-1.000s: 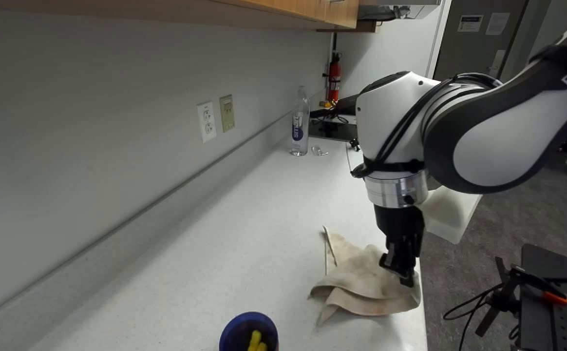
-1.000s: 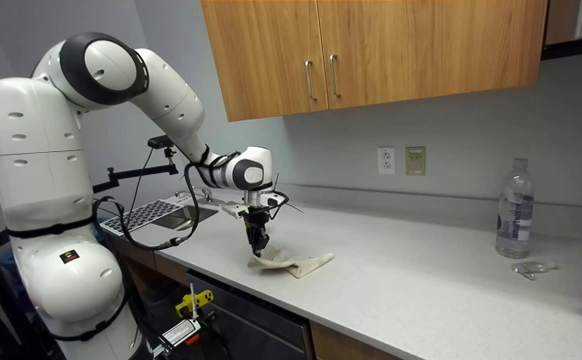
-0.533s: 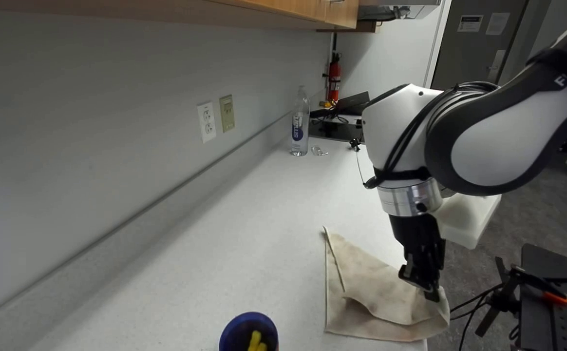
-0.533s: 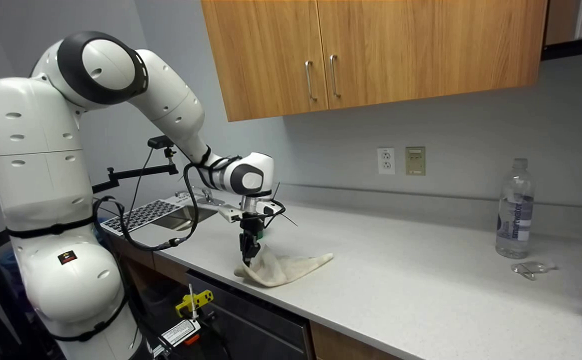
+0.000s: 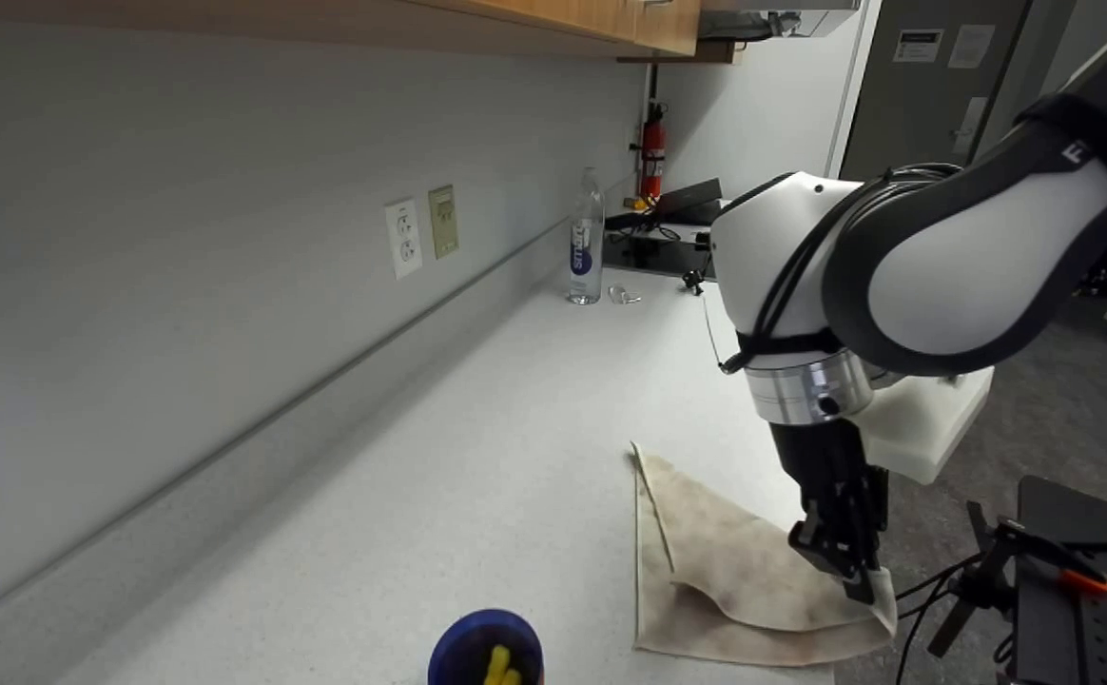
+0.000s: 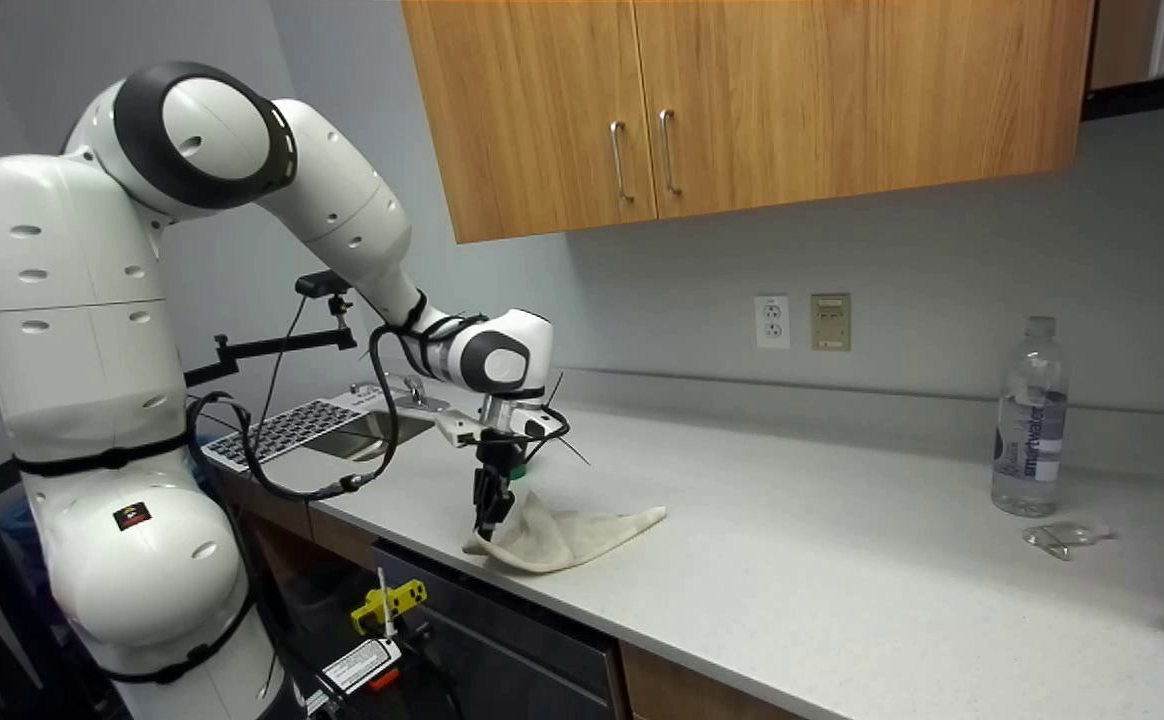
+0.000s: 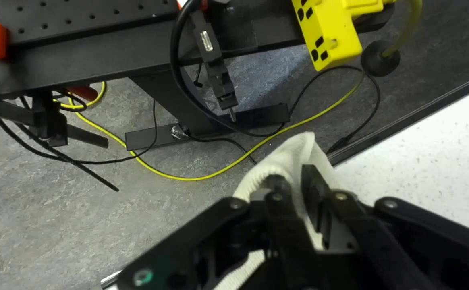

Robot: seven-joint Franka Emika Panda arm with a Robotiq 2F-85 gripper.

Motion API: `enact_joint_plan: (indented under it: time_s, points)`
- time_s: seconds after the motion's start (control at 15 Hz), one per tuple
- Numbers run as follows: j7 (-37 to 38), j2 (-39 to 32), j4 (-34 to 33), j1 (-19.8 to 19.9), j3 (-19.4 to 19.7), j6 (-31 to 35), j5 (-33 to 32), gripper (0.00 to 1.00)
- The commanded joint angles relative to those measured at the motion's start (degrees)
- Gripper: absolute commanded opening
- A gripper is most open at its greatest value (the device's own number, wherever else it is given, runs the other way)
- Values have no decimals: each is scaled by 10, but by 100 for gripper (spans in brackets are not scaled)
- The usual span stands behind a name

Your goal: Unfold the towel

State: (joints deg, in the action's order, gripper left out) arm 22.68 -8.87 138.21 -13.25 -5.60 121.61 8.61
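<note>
Beige cloth with faint stains, the towel (image 5: 734,561) is lying partly folded on the bench (image 5: 477,457) at its edge, one flap covering part of the layer beneath. The gripper (image 7: 294,178) is pinching a corner of it between its fingers (image 7: 313,184), and in the wrist view that corner is reaching past the edge above the grey floor (image 7: 158,221). In both exterior views a clear bottle (image 6: 1028,425) is standing upright, well apart from the towel. In an exterior view a blue cup (image 5: 446,647) is holding something yellow (image 5: 498,663).
</note>
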Motion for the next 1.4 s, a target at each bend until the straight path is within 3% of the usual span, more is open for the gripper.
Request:
enact_joint_plan:
  time_s: [0.0, 0.47, 0.8, 1.33]
  points:
    - [-3, 15, 0, 13, -10, -31, 16, 51]
    - [13, 21, -25, 8, -9, -15, -22, 100]
    - [-12, 4, -64, 11, -5, 51, -69, 100]
    - [-70, -52, -80, 14, -12, 138, -54, 100]
